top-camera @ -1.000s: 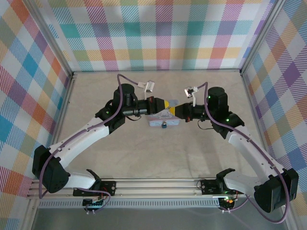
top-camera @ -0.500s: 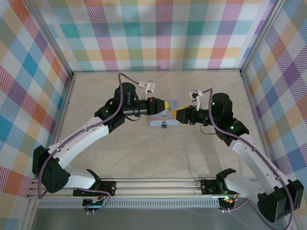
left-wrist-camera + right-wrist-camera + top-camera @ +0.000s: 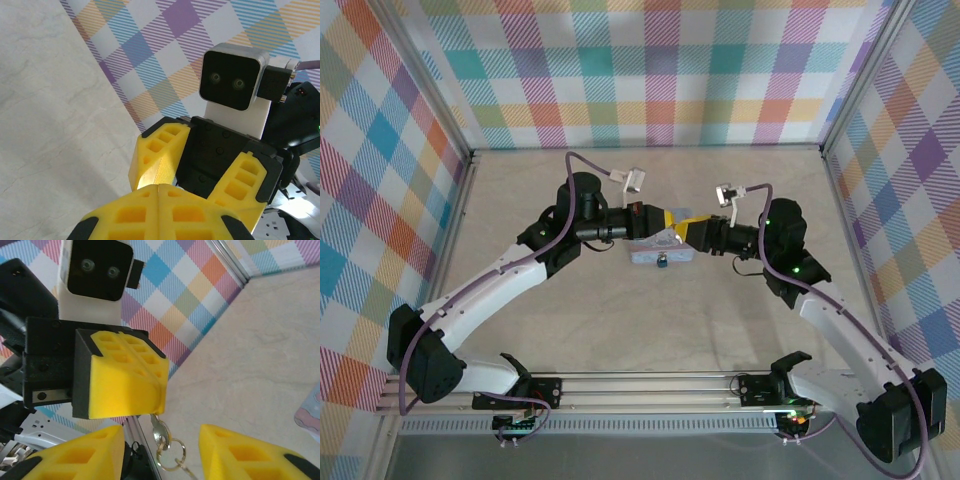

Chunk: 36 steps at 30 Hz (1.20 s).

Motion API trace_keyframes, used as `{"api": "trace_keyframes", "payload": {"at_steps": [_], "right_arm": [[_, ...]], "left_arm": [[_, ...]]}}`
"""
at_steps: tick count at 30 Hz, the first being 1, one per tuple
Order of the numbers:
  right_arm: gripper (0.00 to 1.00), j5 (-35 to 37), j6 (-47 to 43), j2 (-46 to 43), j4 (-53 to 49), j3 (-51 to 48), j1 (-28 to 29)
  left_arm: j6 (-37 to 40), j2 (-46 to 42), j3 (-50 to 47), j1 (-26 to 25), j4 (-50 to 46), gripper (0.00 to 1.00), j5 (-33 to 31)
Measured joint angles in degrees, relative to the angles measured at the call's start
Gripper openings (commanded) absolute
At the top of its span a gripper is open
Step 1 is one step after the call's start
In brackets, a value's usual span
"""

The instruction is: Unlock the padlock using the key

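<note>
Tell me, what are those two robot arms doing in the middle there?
They meet fingertip to fingertip above a pale-blue tin. The left gripper is shut on a small key, whose ring dangles below. The right gripper has its jaws open on either side of the key, not gripping it. The tiny dark padlock sits at the tin's near edge, untouched.

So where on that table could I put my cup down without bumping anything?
Free: the wide bare table between the tin and the near rail, and the strip along the back wall. Crowded: the middle, where the left gripper, holding the key, faces the open right gripper by the tin.
</note>
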Motion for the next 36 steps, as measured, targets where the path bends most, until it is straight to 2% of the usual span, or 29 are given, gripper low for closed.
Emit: {"api": "trace_keyframes", "payload": {"at_steps": [7,12,14,19,22,26,30,31,32,36], "right_arm": [[0.31,-1.9,2.6,0.7,4.2,-0.3,0.0],[0.3,-2.1,3.5,1.5,5.2,-0.4,0.0],[0.25,-2.1,3.6,1.6,5.2,-0.4,0.0],[0.24,-2.1,3.6,1.7,5.6,-1.1,0.0],[0.17,-2.0,3.6,1.5,5.8,-1.4,0.0],[0.0,-1.8,3.3,0.6,6.0,-1.7,0.0],[0.0,-1.8,3.2,0.4,6.0,-1.9,0.0],[0.0,-1.8,3.1,0.3,5.8,-1.9,0.0],[0.0,-1.8,2.9,0.2,5.5,-1.9,0.0],[0.0,0.6,-0.5,-1.2,0.7,-1.6,0.0]], "left_arm": [[-1.5,0.0,-0.8,0.0,1.9,0.0,0.5],[-2.3,0.0,-0.9,0.0,3.1,0.0,0.6],[-2.5,-0.1,-0.9,0.0,3.2,0.0,0.5],[-2.6,-0.6,-0.9,0.0,3.3,0.0,0.5],[-2.6,-0.7,-1.0,0.0,3.3,0.0,0.3],[-2.6,-0.9,-1.0,0.0,3.3,0.0,0.4],[-2.6,-1.0,-1.1,0.0,3.3,0.0,0.3],[-2.6,-1.1,-1.3,0.0,3.3,0.06,0.2],[-2.5,-1.2,-1.4,0.0,3.3,0.22,0.1],[-2.5,-1.8,-1.5,0.2,1.6,0.42,-2.8]]}}
